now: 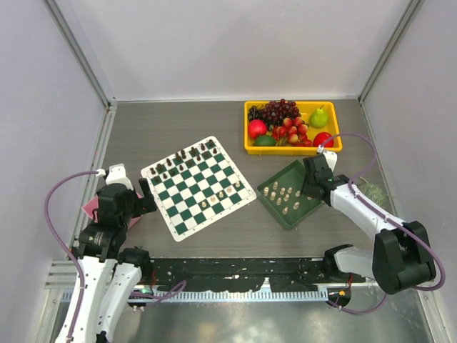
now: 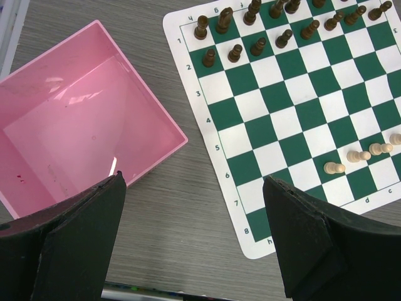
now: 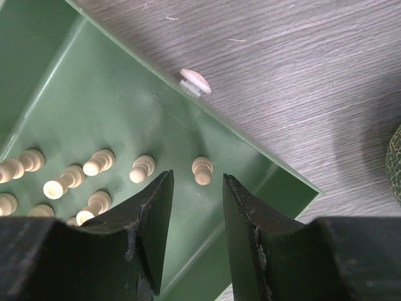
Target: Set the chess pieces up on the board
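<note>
The right jaws hang narrowly parted over the dark green tray [image 3: 106, 94], gripping nothing. One cream pawn [image 3: 202, 170] sits just off their tips, with other cream pieces [image 3: 94, 164] scattered beside it. The left jaws gape wide and empty above the bench [image 2: 188, 207], between a pink box [image 2: 81, 125] and the chessboard [image 2: 294, 113] — dark pieces [image 2: 235, 53] line one edge, and a few cream pawns [image 2: 334, 167] sit near the other.
</note>
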### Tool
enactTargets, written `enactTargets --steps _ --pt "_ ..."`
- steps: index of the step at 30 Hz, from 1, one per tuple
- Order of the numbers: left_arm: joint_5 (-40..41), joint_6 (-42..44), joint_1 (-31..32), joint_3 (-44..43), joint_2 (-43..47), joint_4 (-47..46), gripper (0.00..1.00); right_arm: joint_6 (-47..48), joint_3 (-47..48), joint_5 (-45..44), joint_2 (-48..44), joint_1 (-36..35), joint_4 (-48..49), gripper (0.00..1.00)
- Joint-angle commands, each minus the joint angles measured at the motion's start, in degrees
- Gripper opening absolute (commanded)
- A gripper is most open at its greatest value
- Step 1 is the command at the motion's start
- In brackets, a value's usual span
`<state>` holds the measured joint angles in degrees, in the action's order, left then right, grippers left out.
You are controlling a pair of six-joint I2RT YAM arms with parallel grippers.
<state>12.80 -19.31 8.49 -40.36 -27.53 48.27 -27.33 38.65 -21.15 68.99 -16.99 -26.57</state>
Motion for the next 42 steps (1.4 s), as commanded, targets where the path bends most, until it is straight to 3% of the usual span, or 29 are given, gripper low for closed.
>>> enactTargets --steps 1,22,32,37,38,42 --pt "-0.23 -0.11 -0.32 -1.39 -0.33 -2.04 0.99 0.26 -0.42 1.37 1.14 1.17 2.48 0.43" --pt "-0.4 -0.11 -0.32 -1.48 -0.24 -2.04 0.99 1.67 -0.6 4.09 5.8 2.4 2.75 0.34" --pt "-0.67 -0.11 -0.32 -1.3 -0.07 -2.04 0.99 2.11 -0.16 4.27 5.54 2.32 2.66 0.24" --pt "-0.67 -0.11 -0.23 -1.48 -0.07 -2.04 0.99 2.46 0.55 4.01 4.84 2.32 2.22 0.26" --pt "-0.67 -0.11 -0.32 -1.3 -0.07 -2.13 0.99 2.63 0.72 3.83 4.75 2.4 2.13 0.33" --pt "-0.67 -0.11 -0.32 -1.39 -0.16 -2.04 0.99 2.55 0.81 3.75 4.57 2.4 2.05 0.35"
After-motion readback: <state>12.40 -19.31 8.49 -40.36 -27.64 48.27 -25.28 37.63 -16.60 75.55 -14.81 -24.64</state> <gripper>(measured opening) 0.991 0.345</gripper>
